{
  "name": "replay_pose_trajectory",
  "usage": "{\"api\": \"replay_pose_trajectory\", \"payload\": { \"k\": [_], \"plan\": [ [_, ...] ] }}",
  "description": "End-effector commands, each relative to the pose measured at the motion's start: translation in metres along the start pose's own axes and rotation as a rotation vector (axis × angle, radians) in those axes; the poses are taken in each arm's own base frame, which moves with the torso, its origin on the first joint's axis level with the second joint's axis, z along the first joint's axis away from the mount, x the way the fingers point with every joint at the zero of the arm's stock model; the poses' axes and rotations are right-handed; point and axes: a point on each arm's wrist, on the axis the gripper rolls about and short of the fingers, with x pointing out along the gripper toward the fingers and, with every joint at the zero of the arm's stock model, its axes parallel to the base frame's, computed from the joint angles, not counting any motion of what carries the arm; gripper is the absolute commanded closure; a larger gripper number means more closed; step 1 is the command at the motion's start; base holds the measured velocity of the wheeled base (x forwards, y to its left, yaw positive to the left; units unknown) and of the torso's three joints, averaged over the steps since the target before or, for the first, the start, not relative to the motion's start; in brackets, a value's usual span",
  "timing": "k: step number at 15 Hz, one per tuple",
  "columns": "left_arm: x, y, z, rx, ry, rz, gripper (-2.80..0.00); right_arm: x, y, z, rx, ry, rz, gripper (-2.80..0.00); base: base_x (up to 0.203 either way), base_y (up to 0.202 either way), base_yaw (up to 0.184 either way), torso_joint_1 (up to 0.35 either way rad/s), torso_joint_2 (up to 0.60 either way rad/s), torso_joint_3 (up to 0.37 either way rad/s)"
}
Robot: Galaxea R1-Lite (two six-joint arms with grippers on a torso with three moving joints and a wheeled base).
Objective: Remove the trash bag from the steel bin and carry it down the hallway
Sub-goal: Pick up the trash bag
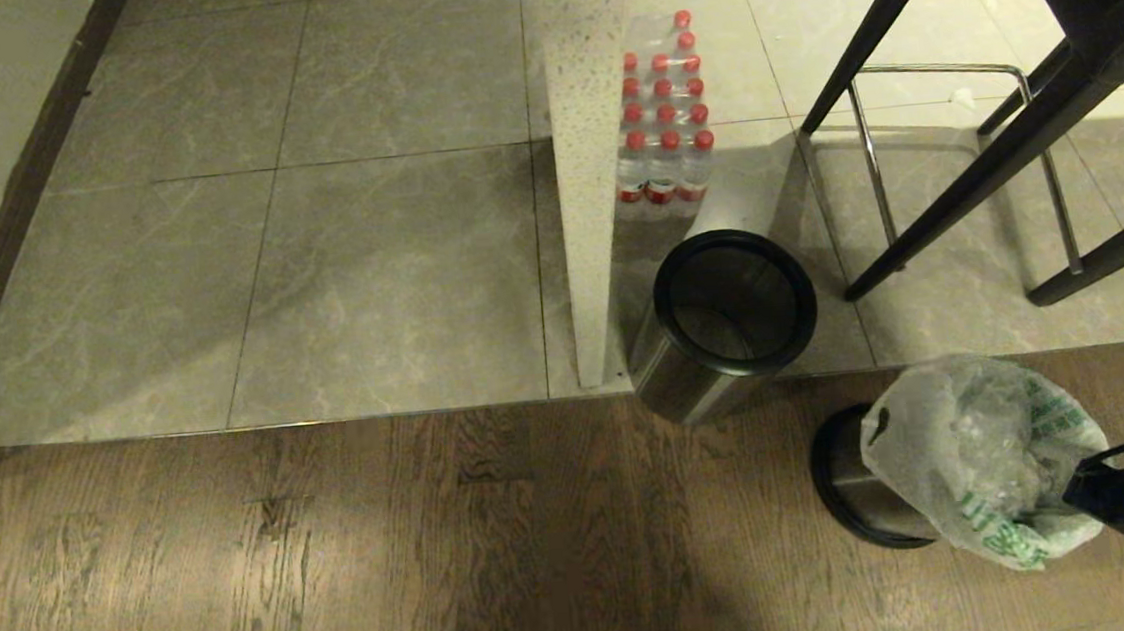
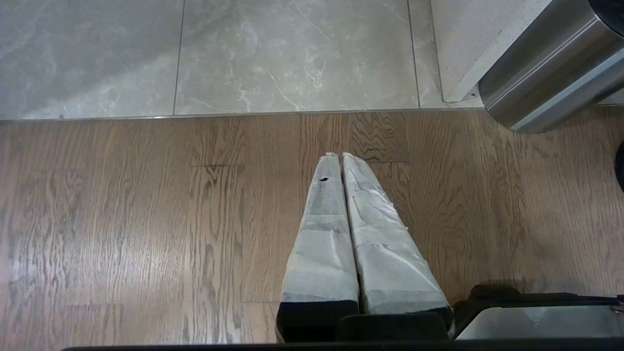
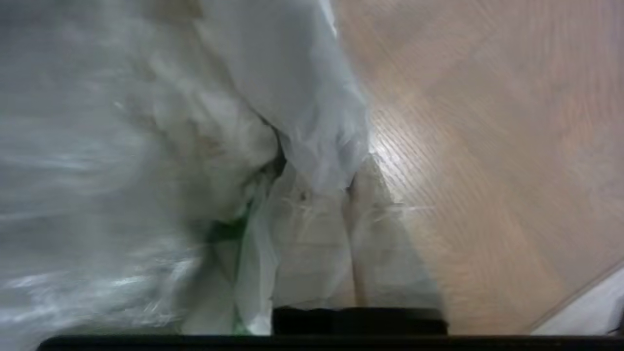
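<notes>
A shrink-wrapped pack of red-capped bottles [image 1: 662, 117] stands beside a stool [image 1: 1007, 110].

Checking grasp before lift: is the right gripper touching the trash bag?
Touching. In the right wrist view the right gripper has its fingers closed together with the trash bag film pinched at the tips and draped over them.

A floor of brown wood planks [image 1: 340, 554] is met at twelve o'clock by grey marbled tiles [image 1: 378, 270]. One steel bin [image 1: 841, 479], lined with the trash bag [image 1: 975, 464], is stood on the planks at four o'clock. A second steel bin [image 1: 723, 318], a pack of water bottles [image 1: 662, 117] and a stool's legs [image 1: 935, 216] are carried by the tiles at one to two o'clock.
</notes>
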Motion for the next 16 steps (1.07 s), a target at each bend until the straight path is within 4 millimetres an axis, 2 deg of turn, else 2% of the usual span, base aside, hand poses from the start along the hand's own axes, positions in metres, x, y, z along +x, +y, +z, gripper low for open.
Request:
{"api": "replay_pose_trajectory", "payload": {
  "k": [1,4,7,10,12,16],
  "plan": [
    [0.000,0.000,0.000,-0.001,0.001,0.000,0.00,-0.001,0.001,0.001,-0.002,-0.010,0.006,0.00,0.000,0.000,0.000,0.000,0.00,0.000],
    [0.000,0.000,0.000,-0.001,0.001,0.002,0.00,-0.005,0.000,0.001,-0.003,-0.011,0.002,0.00,0.000,0.000,0.000,0.000,0.00,0.000],
    [0.000,0.000,0.000,-0.001,0.001,0.001,0.00,-0.015,0.000,0.009,-0.026,-0.049,0.003,0.00,0.000,0.000,0.000,0.000,0.00,0.000],
    [0.000,0.000,0.000,-0.001,0.002,0.000,0.00,-0.028,-0.007,0.012,-0.130,-0.068,-0.015,0.00,0.000,0.000,0.000,0.000,0.00,0.000],
    [0.000,0.000,0.000,-0.001,0.001,0.001,0.00,-0.033,-0.019,0.009,-0.186,-0.050,-0.046,0.00,0.000,0.000,0.000,0.000,0.00,0.000],
    [0.000,0.000,0.000,-0.001,0.001,0.001,0.00,-0.038,-0.025,0.013,-0.186,-0.064,-0.062,0.00,0.000,0.000,0.000,0.000,0.00,0.000]
  ]
}}
